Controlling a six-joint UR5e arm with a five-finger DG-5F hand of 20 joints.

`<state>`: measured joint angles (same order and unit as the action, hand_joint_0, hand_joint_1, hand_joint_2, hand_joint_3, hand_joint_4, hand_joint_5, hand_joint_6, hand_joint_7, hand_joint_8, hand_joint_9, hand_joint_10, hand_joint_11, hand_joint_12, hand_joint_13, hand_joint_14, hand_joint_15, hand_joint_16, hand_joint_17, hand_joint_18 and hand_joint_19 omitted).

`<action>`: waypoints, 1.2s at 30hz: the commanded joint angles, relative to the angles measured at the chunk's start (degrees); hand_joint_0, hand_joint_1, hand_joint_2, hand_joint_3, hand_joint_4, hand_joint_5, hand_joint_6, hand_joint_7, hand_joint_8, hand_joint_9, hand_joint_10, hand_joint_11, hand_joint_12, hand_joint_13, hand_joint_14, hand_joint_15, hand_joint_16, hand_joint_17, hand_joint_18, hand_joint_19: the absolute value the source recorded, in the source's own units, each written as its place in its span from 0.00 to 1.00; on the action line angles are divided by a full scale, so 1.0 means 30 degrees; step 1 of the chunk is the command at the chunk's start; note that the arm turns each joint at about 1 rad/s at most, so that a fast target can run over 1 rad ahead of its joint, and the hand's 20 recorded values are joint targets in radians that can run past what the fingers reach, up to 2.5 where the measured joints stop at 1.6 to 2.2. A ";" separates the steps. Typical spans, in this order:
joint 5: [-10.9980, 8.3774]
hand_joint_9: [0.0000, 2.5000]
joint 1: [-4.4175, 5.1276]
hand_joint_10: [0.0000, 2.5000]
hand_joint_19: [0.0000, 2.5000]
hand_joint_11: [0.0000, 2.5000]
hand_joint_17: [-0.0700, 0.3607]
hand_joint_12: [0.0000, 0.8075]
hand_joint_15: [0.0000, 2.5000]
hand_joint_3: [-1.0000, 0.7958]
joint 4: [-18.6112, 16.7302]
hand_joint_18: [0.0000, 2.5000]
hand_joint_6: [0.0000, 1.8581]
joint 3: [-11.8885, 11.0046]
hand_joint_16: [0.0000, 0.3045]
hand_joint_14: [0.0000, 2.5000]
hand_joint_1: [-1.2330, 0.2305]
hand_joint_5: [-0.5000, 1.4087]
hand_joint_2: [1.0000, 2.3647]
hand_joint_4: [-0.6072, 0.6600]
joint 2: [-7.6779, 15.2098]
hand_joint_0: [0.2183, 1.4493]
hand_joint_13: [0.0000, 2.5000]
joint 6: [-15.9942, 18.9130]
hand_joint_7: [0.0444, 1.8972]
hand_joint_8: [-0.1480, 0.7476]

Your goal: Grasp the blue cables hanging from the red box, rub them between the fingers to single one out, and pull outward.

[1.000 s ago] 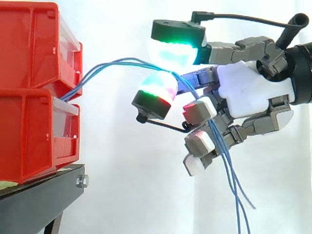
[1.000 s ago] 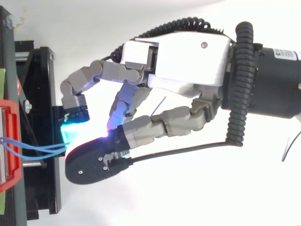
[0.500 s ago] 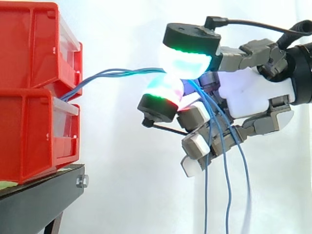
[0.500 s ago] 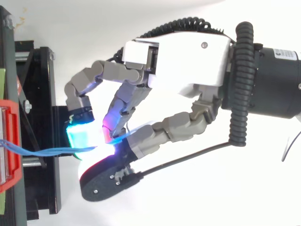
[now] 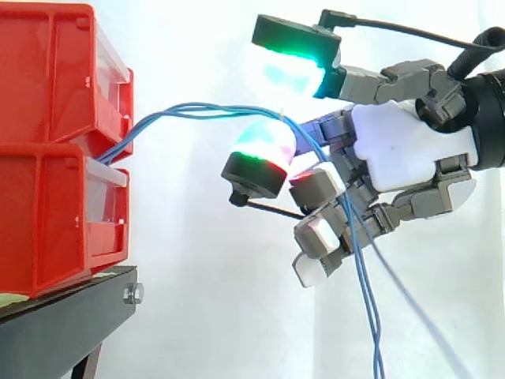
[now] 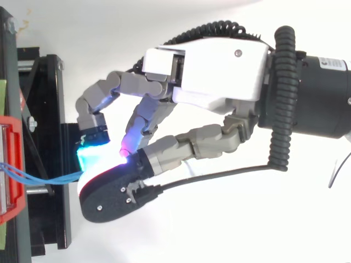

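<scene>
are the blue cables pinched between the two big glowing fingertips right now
No: in the side view the upper fingertip stands clear above the blue cables, which drape over the lower fingertip.

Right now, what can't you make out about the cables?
Side view: the lower ends of the blue cables are cut off by the bottom edge, and one strand down there is blurred.
Side view: where they are fixed inside the red box is hidden by its walls.
Top view: their run beyond the box is covered by the robot hand.
Both views: the strand count, since the strands overlap.
</scene>
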<state>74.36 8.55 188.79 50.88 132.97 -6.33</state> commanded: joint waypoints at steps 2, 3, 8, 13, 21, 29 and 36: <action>0.0000 0.48 -0.0008 0.01 0.28 0.36 0.41 0.44 0.32 0.33 -0.0001 0.23 0.44 0.0003 0.16 0.01 0.42 0.20 0.01 0.43 -0.0027 0.29 0.35 0.0000 0.67 0.42; 0.0000 0.48 -0.0008 0.01 0.28 0.37 0.41 0.45 0.32 0.35 -0.0001 0.23 0.44 0.0003 0.16 0.01 0.41 0.20 0.01 0.43 -0.0027 0.30 0.35 0.0000 0.67 0.42; 0.0000 0.46 -0.0008 0.01 0.27 0.37 0.43 0.47 0.32 0.48 -0.0001 0.24 0.47 0.0003 0.17 0.01 0.33 0.19 0.01 0.46 0.0002 0.30 0.35 0.0000 0.62 0.44; 0.0000 0.43 -0.0008 0.01 0.26 0.37 0.42 0.44 0.31 0.42 0.0028 0.22 0.48 0.0003 0.16 0.01 0.23 0.18 0.01 0.41 0.0002 0.36 0.33 0.0000 0.61 0.42; 0.0000 0.41 0.0021 0.01 0.24 0.36 0.41 0.43 0.30 0.28 0.0028 0.23 0.48 0.0003 0.16 0.01 0.23 0.17 0.00 0.39 0.0002 0.42 0.32 -0.0029 0.57 0.40; -0.0030 0.44 0.0021 0.01 0.26 0.37 0.41 0.43 0.31 0.28 0.0028 0.22 0.47 0.0032 0.15 0.01 0.27 0.19 0.00 0.42 -0.0027 0.33 0.33 -0.0059 0.59 0.40; 0.0000 0.46 0.0021 0.01 0.25 0.34 0.45 0.49 0.30 0.28 0.0028 0.25 0.45 0.0032 0.18 0.01 0.40 0.20 0.00 0.42 0.0002 0.19 0.35 -0.0059 0.58 0.44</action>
<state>74.32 8.64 188.88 50.97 132.98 -6.50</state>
